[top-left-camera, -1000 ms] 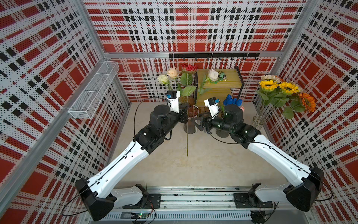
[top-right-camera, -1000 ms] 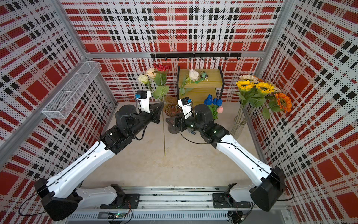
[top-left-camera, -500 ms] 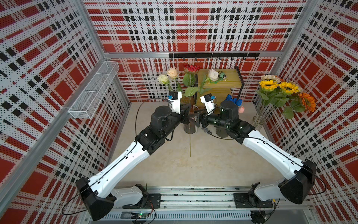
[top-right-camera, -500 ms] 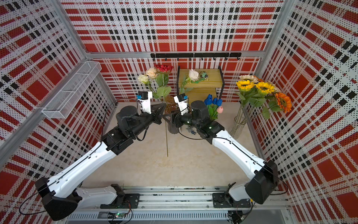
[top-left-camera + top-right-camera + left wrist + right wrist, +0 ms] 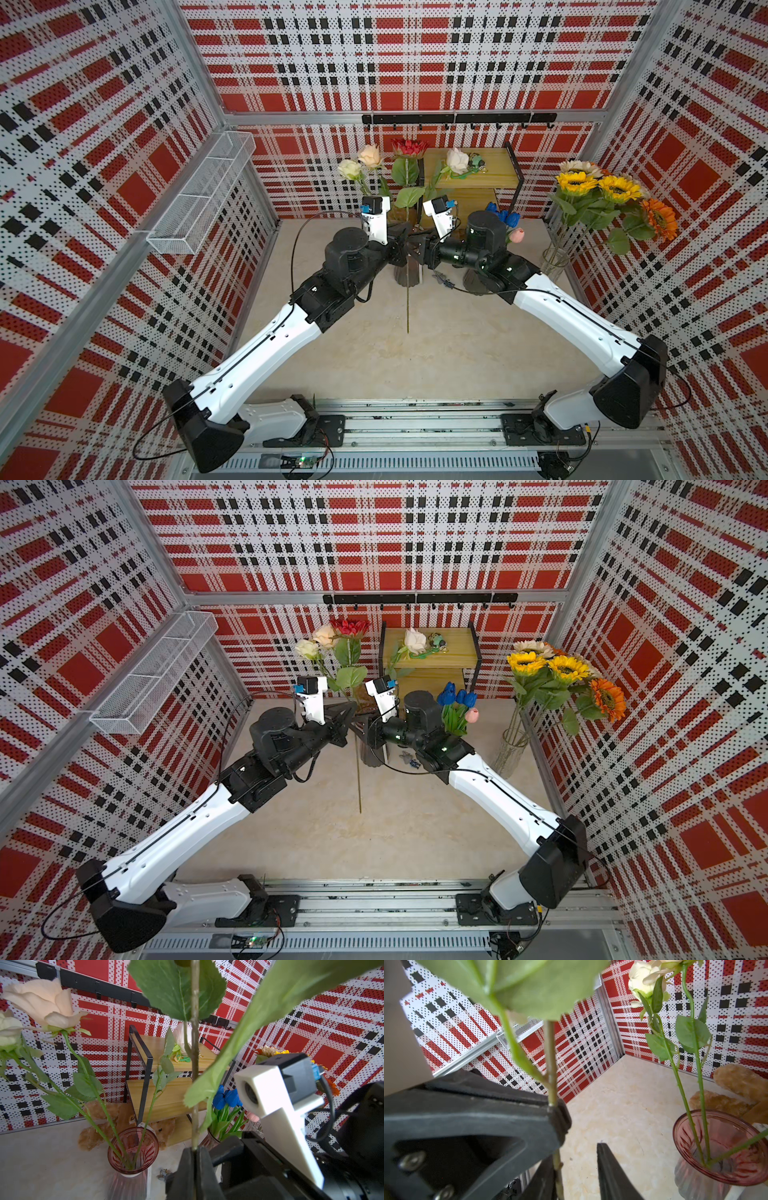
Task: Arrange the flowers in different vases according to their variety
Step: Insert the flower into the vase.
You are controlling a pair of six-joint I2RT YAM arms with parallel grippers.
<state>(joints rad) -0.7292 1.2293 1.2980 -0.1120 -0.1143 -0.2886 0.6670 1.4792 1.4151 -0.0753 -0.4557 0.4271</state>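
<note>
Red petals on top: the red sunflower on a long green stem stands upright in the middle of the scene. The left gripper is clamped tight on that stem, below the big leaves. The stem's lower end dangles free above the beige tabletop, in front of the smoky pink ribbed glass vase.

On the opposite side, the right gripper is in on the same stem, right next to the left one's grip. Its jaws are apart with the stem between them, lying against one finger with a clear gap to the other finger.

Over in that pink vase there are three cream-white roses, one leaning back with its head at the wooden shelf unit. Behind the right arm, blue and pink tulips sit in a second smoky pink vase. Far right, by the wall, the clear glass cylinder vase carries yellow, orange and cream sunflowers.
</note>
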